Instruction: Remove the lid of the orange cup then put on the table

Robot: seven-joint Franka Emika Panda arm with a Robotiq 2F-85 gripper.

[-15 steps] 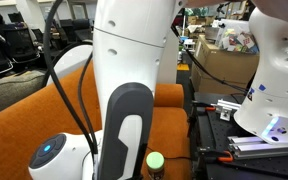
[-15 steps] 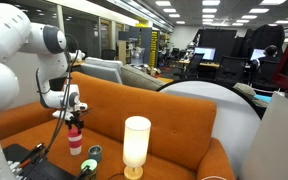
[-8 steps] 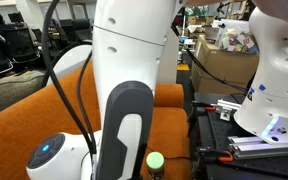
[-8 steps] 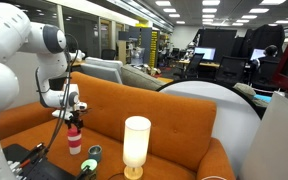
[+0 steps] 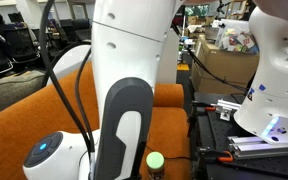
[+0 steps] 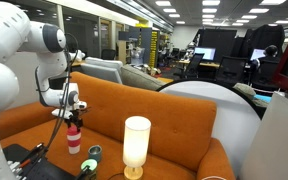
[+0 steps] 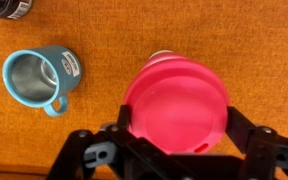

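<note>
In the wrist view a round pink-red lid (image 7: 176,105) fills the space between my gripper's (image 7: 179,118) two black fingers, which press on its left and right edges. A sliver of the cup's pale rim (image 7: 160,53) shows just beyond the lid. In an exterior view the gripper (image 6: 73,108) hangs straight down over the red cup (image 6: 75,141), which stands upright on the orange-brown sofa (image 6: 174,125). I cannot tell from these views whether the lid is clear of the cup.
A blue mug (image 7: 39,78) with a metal inside stands on the sofa to the left of the lid, and a dark can (image 7: 6,8) at the top left. A white lamp (image 6: 136,145) stands near the cup. A black bench with tools (image 5: 234,135) adjoins the sofa.
The arm's near links have shifted slightly in an exterior view. The gripper and the lid look unchanged.
</note>
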